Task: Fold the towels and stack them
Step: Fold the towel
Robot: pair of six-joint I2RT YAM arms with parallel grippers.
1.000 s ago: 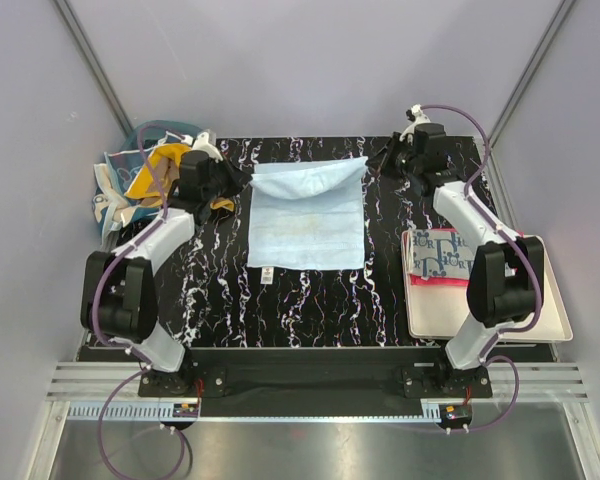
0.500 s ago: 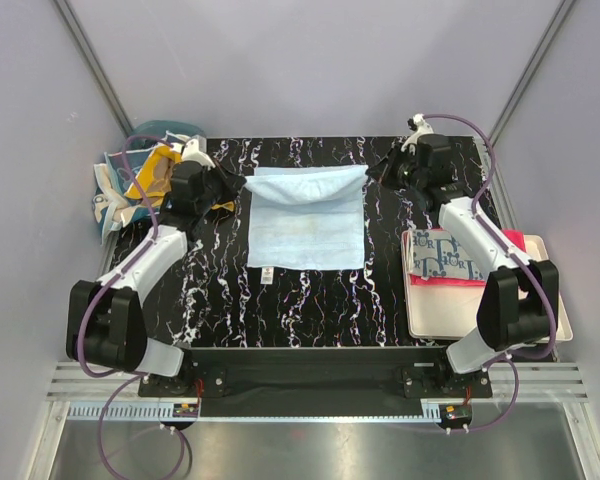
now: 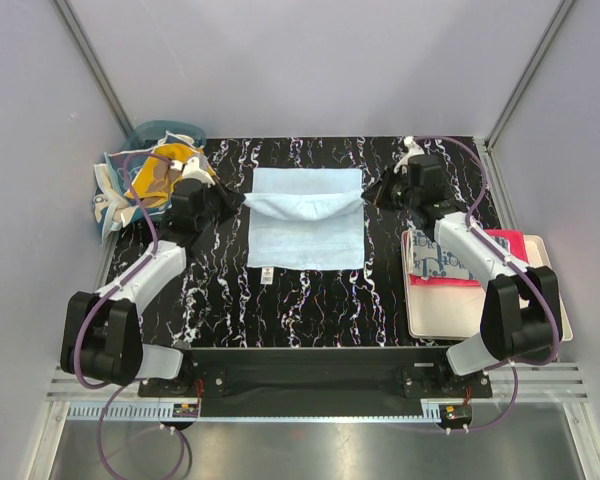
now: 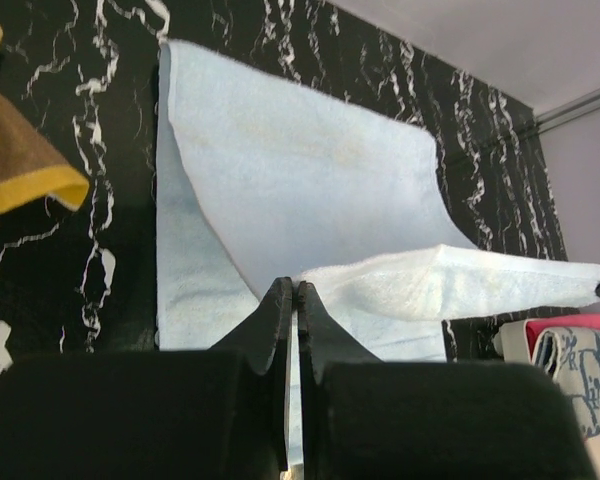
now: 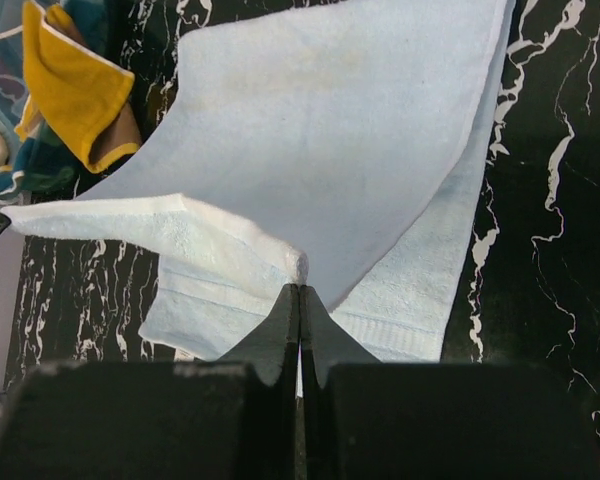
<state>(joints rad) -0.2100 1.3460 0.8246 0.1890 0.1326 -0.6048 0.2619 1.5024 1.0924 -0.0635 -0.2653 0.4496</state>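
1. While both arms are holding the blue towel (image 3: 305, 225) mid-fold, folded towels (image 3: 430, 260) are already sitting stacked on the tray (image 3: 540, 325).
2. Blue towel is lying left of the tray, far edge lifted and sagging over itself.
3. Loose towels (image 3: 152, 180) are waiting in the basket (image 3: 160, 132), far left of the tray, so most work is remaining, I'd judge.
4. Left gripper (image 4: 292, 292) is clamping the lifted corner farther from the tray, jaws fully closed.
5. Right gripper (image 5: 298, 290) is clamping the corner nearer the tray, likewise closed.
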